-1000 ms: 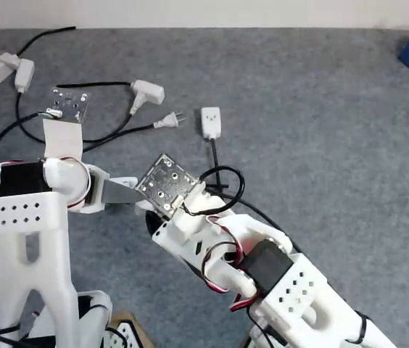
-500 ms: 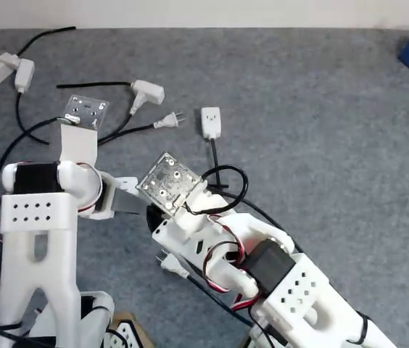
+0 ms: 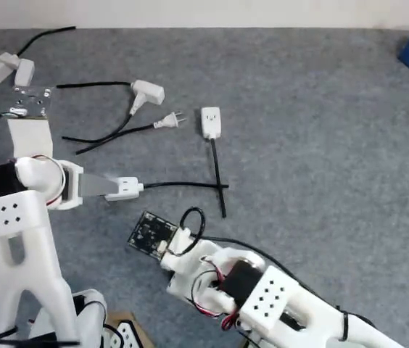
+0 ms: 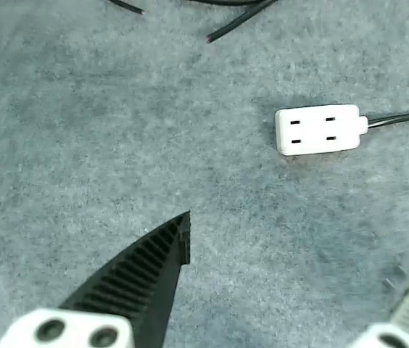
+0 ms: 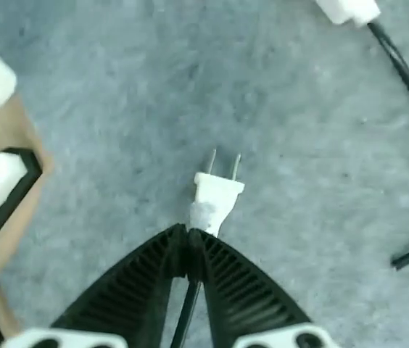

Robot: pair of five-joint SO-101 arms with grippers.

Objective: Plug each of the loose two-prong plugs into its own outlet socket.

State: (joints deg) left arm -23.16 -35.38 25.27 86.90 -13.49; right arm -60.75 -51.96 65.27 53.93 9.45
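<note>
While right fingers point(image 5: 154, 272) are shut on nothing above the plug point(image 5: 215, 194), left fingers point(image 4: 146, 279) gape.

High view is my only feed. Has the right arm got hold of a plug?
Observer: No. In the right wrist view the right gripper is shut empty over the cord end of a two-prong plug, and the prongs point away from it.
Operator: And the left gripper, by that socket?
Observer: The left gripper is open with nothing in it.
Operator: Is the socket free?
Observer: The socket lies face up, and both of its slot pairs are empty.
</note>
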